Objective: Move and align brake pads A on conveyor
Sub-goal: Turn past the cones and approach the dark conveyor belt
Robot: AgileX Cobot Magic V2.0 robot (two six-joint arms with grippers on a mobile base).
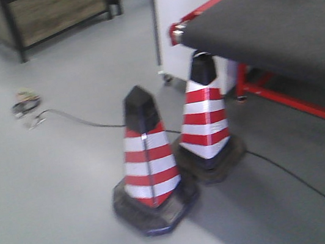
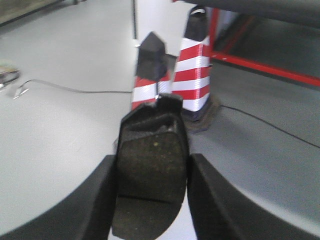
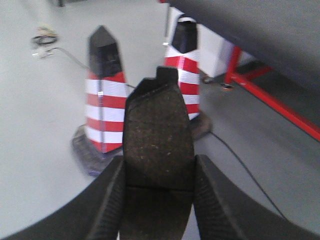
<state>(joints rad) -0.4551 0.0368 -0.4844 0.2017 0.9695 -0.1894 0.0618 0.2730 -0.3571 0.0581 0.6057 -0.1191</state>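
Dark-grey brake pad (image 2: 150, 150) in left tool (image 2: 151, 167), second pad (image 3: 157, 125) in right tool (image 3: 159, 167)

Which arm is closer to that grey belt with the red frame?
Right, probably. From the right arm's jaws, shut on a pad, the conveyor looms close at upper right; from the left arm's, holding another pad, it sits farther off, top right.

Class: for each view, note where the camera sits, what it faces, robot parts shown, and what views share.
Front: on robot, looking down at cones and conveyor; no body shown.
Left wrist: behind left jaws clamping left brake pad, facing cones.
Right wrist: behind right jaws clamping right brake pad, facing cones.
Shared: both cones.
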